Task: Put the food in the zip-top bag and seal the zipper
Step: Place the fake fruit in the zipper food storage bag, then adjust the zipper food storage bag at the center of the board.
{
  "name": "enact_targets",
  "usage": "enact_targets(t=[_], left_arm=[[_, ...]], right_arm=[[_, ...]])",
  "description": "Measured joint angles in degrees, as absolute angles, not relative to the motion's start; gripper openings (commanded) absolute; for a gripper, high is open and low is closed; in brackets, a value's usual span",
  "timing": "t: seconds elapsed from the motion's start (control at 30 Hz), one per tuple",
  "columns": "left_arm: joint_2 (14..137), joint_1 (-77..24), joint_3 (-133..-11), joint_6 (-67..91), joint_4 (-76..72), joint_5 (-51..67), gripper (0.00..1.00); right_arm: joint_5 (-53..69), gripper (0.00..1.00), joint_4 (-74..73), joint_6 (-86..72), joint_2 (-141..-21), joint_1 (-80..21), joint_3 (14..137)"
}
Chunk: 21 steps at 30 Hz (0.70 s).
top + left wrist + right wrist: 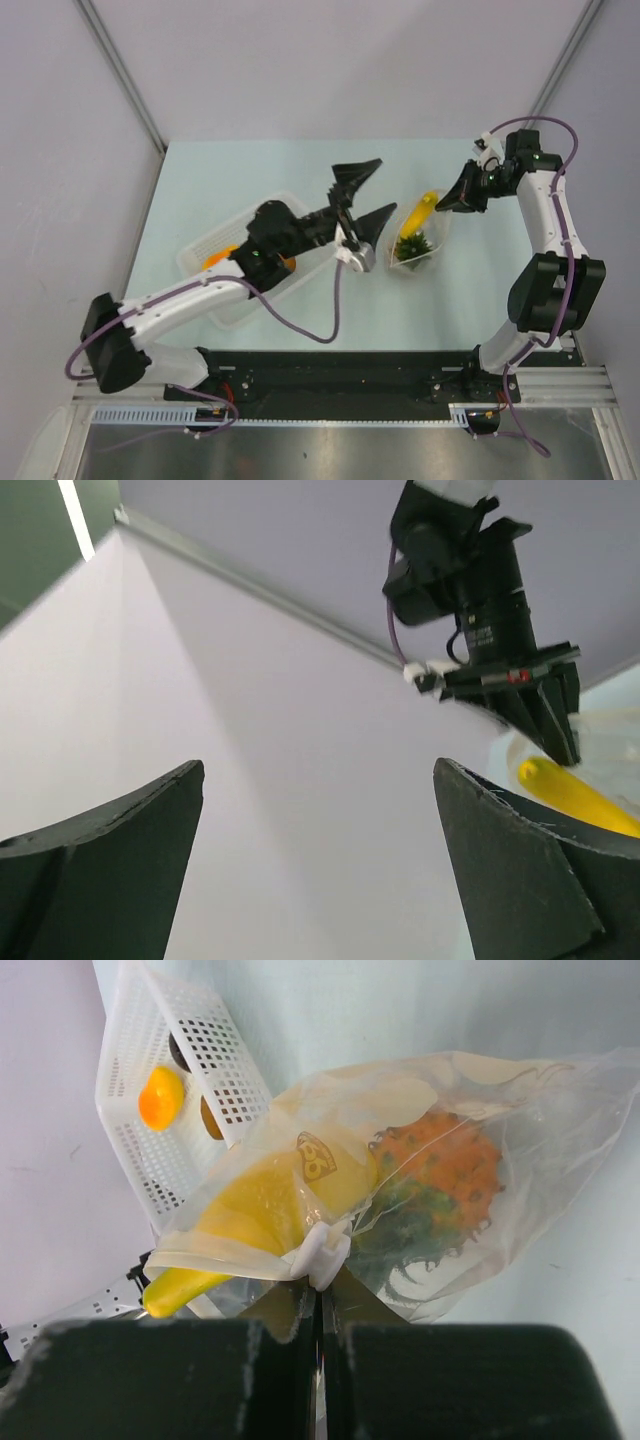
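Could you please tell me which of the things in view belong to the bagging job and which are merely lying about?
Job: zip-top bag; its zipper, pinched by the right fingers; banana and pineapple inside it; orange piece, not yet bagged; open left fingers.

Lying about: white basket; table.

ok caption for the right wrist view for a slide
Right tool shut on the zip-top bag holding banana and pineapple

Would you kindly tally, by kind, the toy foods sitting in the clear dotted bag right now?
banana: 1
pineapple: 1
Total in the zip-top bag: 2
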<state>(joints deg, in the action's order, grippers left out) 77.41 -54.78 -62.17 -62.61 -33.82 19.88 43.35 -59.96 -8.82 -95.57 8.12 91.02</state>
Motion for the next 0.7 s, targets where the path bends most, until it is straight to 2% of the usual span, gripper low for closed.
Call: enact_targets(t=[0.17, 0.43, 0.57, 0.7], left_arm=[[67.7, -45.9, -65.6, -49.2, -10.9, 16.7, 0.94], [67.5, -28.0, -69.0, -31.1, 20.4, 15.7, 0.92], [67.5, -25.5, -69.0, -23.9, 29.0, 17.8, 0.84], [67.6, -25.8, -68.8, -16.6, 31.6, 20.9, 0.81]], right_arm=[[41.3, 0.00, -61.6, -7.4, -95.6, 8.1, 94.3], [30.5, 0.00, -62.5, -1.2, -94.1, 5.1, 99.2], [24.7, 0.00, -62.8, 2.0, -93.1, 1.3, 98.8], [23.4, 0.00, -63.2, 2.8, -92.7, -0.1, 97.7]])
